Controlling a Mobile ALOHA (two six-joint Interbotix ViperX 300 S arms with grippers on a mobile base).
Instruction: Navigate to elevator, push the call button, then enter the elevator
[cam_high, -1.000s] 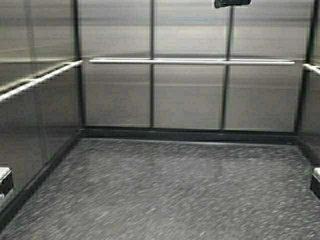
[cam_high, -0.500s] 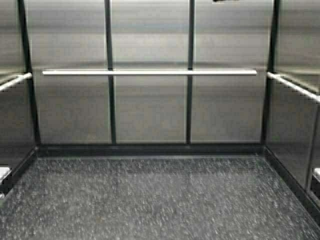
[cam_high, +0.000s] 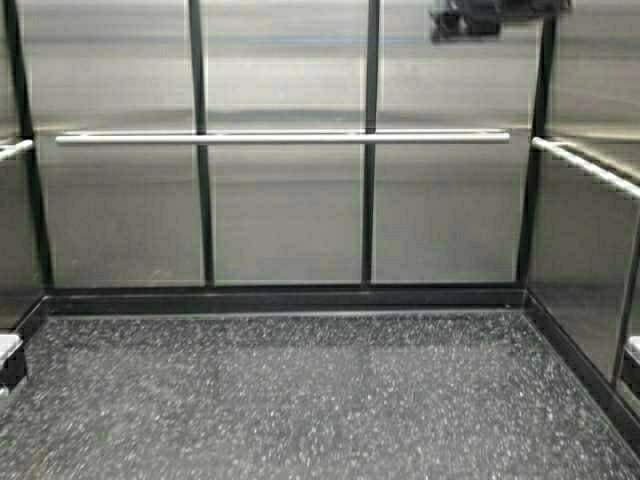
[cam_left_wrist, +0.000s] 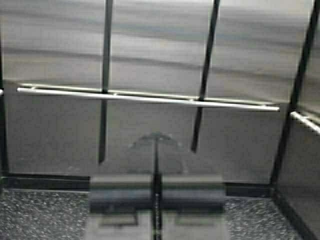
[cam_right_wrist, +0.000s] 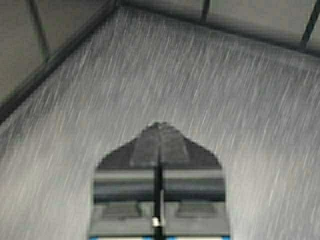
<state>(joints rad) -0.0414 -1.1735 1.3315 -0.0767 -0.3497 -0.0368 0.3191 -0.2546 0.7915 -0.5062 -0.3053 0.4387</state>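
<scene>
Item: elevator (cam_high: 290, 210), steel-panelled cab interior.
Location: back wall straight ahead of the left gripper's closed jaws; handrail (cam_high: 280, 137) runs crosswise, level, above the speckled floor (cam_high: 300, 400).
Left gripper (cam_left_wrist: 156, 142): jaws together, holding nothing, aimed at the back wall below the handrail.
Right gripper (cam_right_wrist: 159, 131): jaws together, holding nothing, tilted down at the floor.
Nearer arm: neither clearly.
Call button: not in view.
Status: entry judged nearly complete.

The robot has moved. It turned to its right and rolled a bit more into the elevator (cam_high: 290, 220). Now the back wall faces it straight on. The handrail (cam_high: 280, 137) slid to the left and looks level. The dark thing (cam_high: 490, 18) up top shows more.
</scene>
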